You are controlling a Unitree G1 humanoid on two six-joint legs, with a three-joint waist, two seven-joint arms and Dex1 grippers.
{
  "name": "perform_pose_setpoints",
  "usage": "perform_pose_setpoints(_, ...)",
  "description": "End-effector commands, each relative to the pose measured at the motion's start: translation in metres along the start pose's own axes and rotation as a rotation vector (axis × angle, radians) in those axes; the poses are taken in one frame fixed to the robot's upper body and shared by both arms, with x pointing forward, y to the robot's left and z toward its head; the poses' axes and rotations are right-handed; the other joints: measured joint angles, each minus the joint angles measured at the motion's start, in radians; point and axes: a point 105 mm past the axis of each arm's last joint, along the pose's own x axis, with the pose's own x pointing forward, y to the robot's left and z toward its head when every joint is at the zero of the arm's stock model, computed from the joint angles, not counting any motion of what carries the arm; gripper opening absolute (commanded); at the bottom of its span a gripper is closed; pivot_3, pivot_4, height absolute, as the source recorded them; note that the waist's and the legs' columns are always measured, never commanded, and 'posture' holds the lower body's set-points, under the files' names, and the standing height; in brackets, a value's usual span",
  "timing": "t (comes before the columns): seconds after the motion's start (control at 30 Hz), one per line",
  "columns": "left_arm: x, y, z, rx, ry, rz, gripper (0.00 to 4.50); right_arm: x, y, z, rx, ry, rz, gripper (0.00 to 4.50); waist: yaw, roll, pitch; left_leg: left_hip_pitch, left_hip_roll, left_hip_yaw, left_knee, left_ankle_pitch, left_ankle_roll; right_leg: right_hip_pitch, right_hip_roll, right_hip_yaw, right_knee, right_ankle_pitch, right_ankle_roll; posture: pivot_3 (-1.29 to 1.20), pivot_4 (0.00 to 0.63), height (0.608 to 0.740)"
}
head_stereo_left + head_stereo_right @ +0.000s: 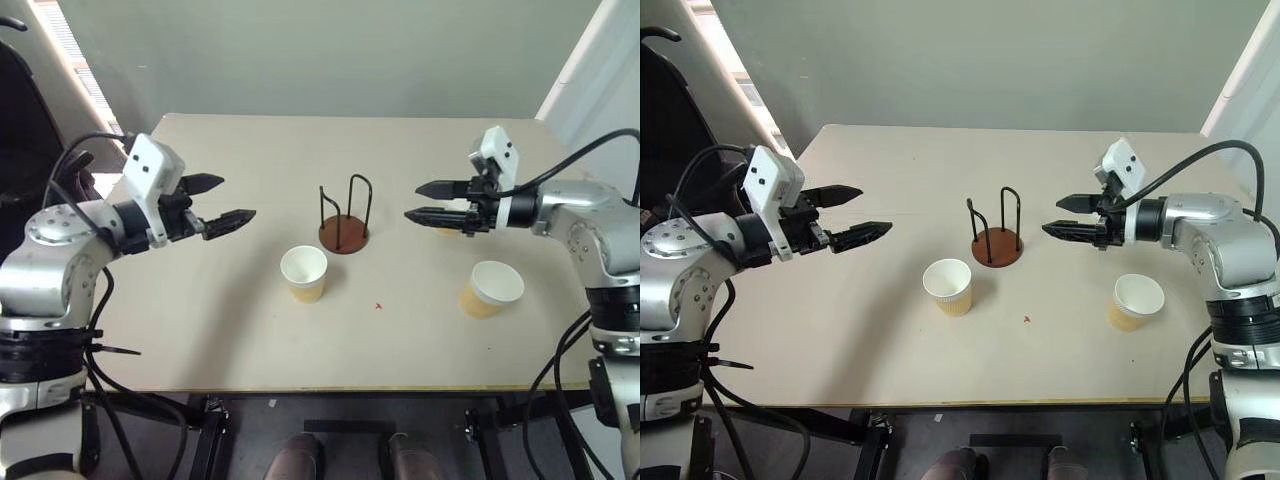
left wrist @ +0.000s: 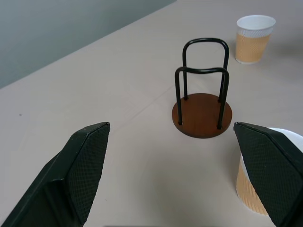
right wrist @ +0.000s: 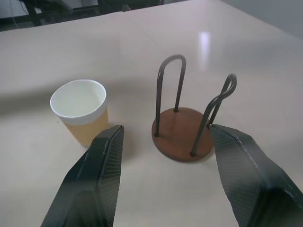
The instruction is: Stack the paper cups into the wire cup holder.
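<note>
Beige table: third cup stands beyond wire cup holder.

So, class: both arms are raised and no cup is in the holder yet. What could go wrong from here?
1. The wire cup holder is empty, with narrow upright loops; a cup lowered off-centre could catch a wire and tip the holder.
2. The middle cup stands close to the holder, so the open left gripper might knock the holder while reaching.
3. A third cup sits partly behind the open right gripper; lowering could topple it.
</note>
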Motion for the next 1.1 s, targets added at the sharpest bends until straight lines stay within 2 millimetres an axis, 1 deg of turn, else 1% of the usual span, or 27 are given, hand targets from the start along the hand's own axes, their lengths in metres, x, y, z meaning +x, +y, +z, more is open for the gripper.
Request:
perform_pose_setpoints(0.03,-0.008,0.009,0.011,0.019,-0.037,0.040,4.50,-0.014,-0.005,0.024,-0.077,-0.049,-0.053,2.95,0.000,0.000,0.000,0.000,0.000,0.000,0.000,0.000,0.000,0.000,0.000,0.000,0.000,0.000,0.000,0.00,0.150,0.740)
perform_pose_setpoints(0.13,-0.006,0.007,0.006,0.001,-0.037,0.052,4.50,-0.017,-0.006,0.019,-0.065,-0.051,-0.085,2.95,0.000,0.000,0.000,0.000,0.000,0.000,0.000,0.000,0.000,0.000,0.000,0.000,0.000,-0.001,-0.001,0.00,0.150,0.740)
perform_pose_setpoints(0.23,0.003,-0.003,0.014,-0.012,-0.065,0.030,4.50,-0.018,-0.008,0.015,-0.058,-0.046,-0.101,2.95,0.000,0.000,0.000,0.000,0.000,0.000,0.000,0.000,0.000,0.000,0.000,0.000,0.000,-0.001,-0.002,0.00,0.150,0.740)
perform_pose_setpoints(0.33,0.015,-0.014,0.020,-0.027,-0.084,0.009,4.50,-0.021,-0.011,0.017,-0.064,-0.043,-0.110,2.95,0.000,0.000,0.000,0.000,0.000,0.000,0.001,0.000,0.000,0.000,0.000,0.000,0.001,-0.001,-0.001,0.00,0.150,0.740)
perform_pose_setpoints(0.37,0.020,-0.020,0.022,-0.036,-0.092,-0.012,4.50,-0.022,-0.011,0.019,-0.068,-0.042,-0.110,2.95,0.001,0.000,0.000,0.000,0.000,0.000,0.001,0.000,0.000,0.001,0.000,0.000,0.001,0.000,-0.001,0.00,0.150,0.740)
perform_pose_setpoints(0.47,0.033,-0.052,0.031,-0.039,-0.124,-0.165,4.50,-0.028,-0.009,0.020,-0.075,-0.028,-0.122,2.95,0.002,0.000,0.000,0.000,0.000,0.000,0.001,0.001,0.000,0.001,0.000,0.000,0.001,0.001,0.000,0.00,0.150,0.740)
perform_pose_setpoints(0.5,0.035,-0.057,0.030,-0.040,-0.119,-0.188,4.50,-0.030,-0.008,0.018,-0.074,-0.022,-0.127,2.95,0.002,0.000,0.000,0.000,0.000,0.000,0.001,0.001,0.000,0.001,0.000,0.000,0.000,0.001,0.001,0.00,0.150,0.740)
perform_pose_setpoints(0.6,0.041,-0.059,0.023,-0.055,-0.072,-0.209,4.50,-0.032,-0.006,0.017,-0.068,-0.010,-0.142,2.95,0.002,0.000,0.000,0.001,0.000,0.000,0.000,0.001,-0.001,0.001,0.000,0.000,0.001,0.004,0.005,0.00,0.150,0.740)
perform_pose_setpoints(0.7,0.049,-0.060,0.019,-0.048,-0.036,-0.223,4.50,-0.036,-0.004,0.020,-0.064,-0.013,-0.150,2.95,0.002,0.000,0.000,0.002,0.000,0.000,0.000,0.001,-0.002,0.001,0.000,0.000,0.001,0.004,0.006,0.00,0.150,0.740)
perform_pose_setpoints(0.8,0.059,-0.062,0.018,-0.051,-0.025,-0.215,4.50,-0.039,-0.004,0.016,-0.058,-0.004,-0.170,2.95,0.002,0.000,0.000,0.002,0.000,0.000,0.000,0.002,-0.001,0.001,0.000,0.000,0.001,0.004,0.005,0.00,0.150,0.740)
perform_pose_setpoints(1.0,0.084,-0.067,0.019,-0.054,-0.020,-0.209,4.50,-0.044,-0.003,0.021,-0.052,-0.020,-0.188,2.95,0.005,0.000,0.000,0.001,0.000,0.000,0.001,0.003,0.000,0.002,-0.001,0.000,0.000,0.005,0.005,0.00,0.150,0.740)
perform_pose_setpoints(1.1,0.094,-0.065,0.017,-0.068,-0.001,-0.197,4.50,-0.044,-0.004,0.021,-0.055,-0.019,-0.192,2.95,0.005,0.000,0.000,0.001,0.000,0.001,0.001,0.003,0.000,0.002,-0.001,0.000,0.000,0.005,0.005,0.00,0.150,0.740)
